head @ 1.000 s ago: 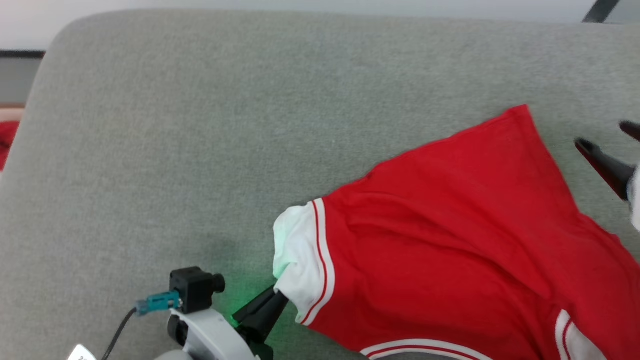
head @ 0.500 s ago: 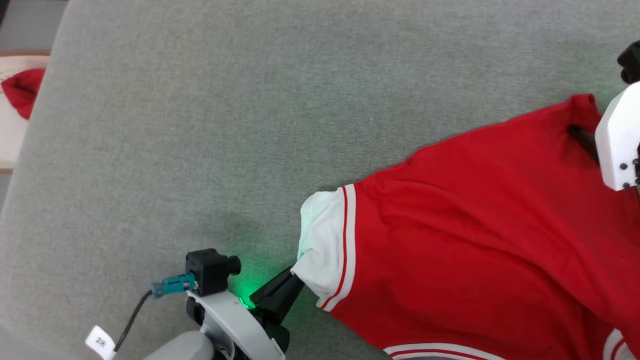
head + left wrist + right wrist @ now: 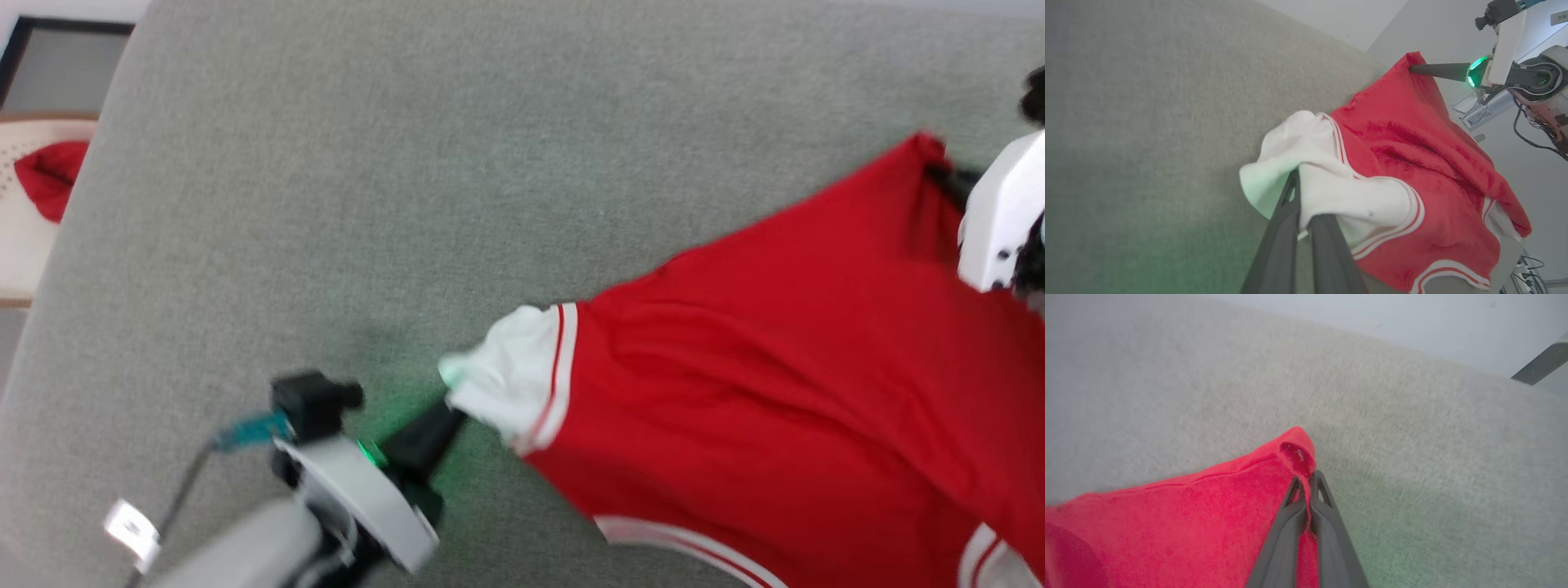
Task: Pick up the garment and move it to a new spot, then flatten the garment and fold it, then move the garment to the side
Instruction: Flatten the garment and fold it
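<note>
Two claws are gripping one shirt [image 3: 775, 392] at the same time. The left claw [image 3: 451, 413] is pressing its two dark fingers together on the edge of a white sleeve [image 3: 510, 380], and in the left wrist view the cloth is bunching and folding over the fingertips. The right claw [image 3: 1306, 481] is pinching the far red corner of the shirt, its fingers squeezed tight with a thin fold of cloth between them. In the head view that corner is rising to a point near the right edge, just beside the white wrist housing [image 3: 1000, 220].

The shirt is stretching between the two grips over the right half of the grey surface [image 3: 343, 188], its red body creasing and sagging in the middle. Whether the middle is touching the surface is hard to tell. The lower part is running out of the head view at the bottom right. Red-and-white striped trim is showing along the sleeve seam and along the neckline.

A green light [image 3: 369, 452] on the left wrist is glowing and tinting the sleeve and the surface beside it. A small black camera [image 3: 314, 400] with a teal plug is sitting on that wrist. Off the surface's left edge, a small red scrap [image 3: 45, 175] is lying on something pale.
</note>
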